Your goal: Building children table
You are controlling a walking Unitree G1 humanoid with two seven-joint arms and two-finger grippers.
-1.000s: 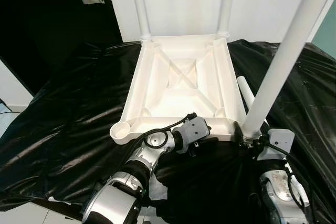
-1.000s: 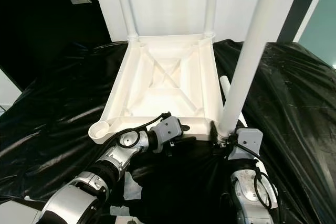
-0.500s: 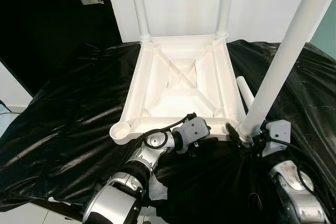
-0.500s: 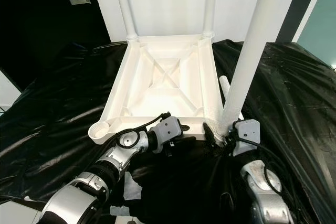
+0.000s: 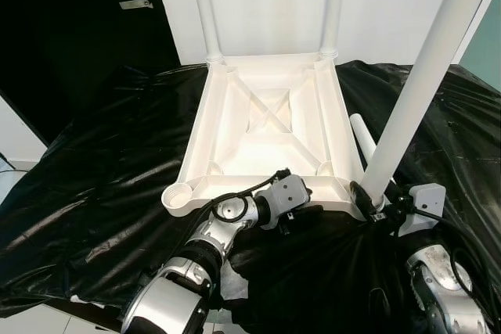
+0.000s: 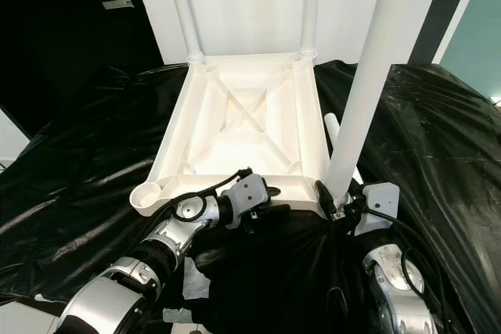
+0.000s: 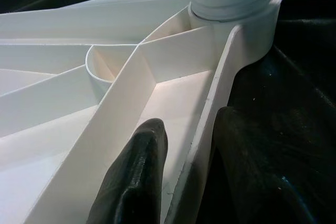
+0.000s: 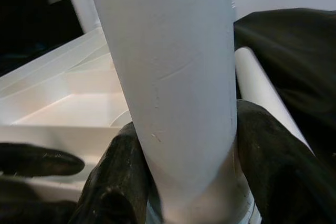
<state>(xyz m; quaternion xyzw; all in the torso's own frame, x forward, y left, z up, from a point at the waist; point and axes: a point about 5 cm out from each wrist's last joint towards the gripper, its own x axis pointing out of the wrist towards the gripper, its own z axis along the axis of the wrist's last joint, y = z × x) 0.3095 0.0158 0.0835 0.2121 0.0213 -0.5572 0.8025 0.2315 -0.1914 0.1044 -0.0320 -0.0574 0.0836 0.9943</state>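
Tabletop: a white plastic children's tabletop lies upside down in the middle of the black sheet, its ribbed underside up, with an X-shaped brace in the centre panel.
Far legs: two white legs stand upright in the far corner sockets, the far-left leg and the far-right leg.
Near-right leg: a thick white leg stands at the near-right corner of the tabletop, leaning slightly to the right, its foot at the corner socket.
Empty socket: the near-left corner socket is an open round cup.
Loose tube: another white tube lies on the sheet just beside the tabletop's right edge, partly behind the near-right leg.
Right gripper: the right gripper is clamped around the base of the near-right leg; the right wrist view has a black finger pressed to each side of the tube.
Left gripper: the left gripper is at the tabletop's near edge, its fingers straddling the rim wall, one inside the tray and one outside, open around that wall.
Sheet: glossy, wrinkled black plastic sheet covers the work surface under everything.
Background: a white wall panel behind the far legs, and a dark door to the left.
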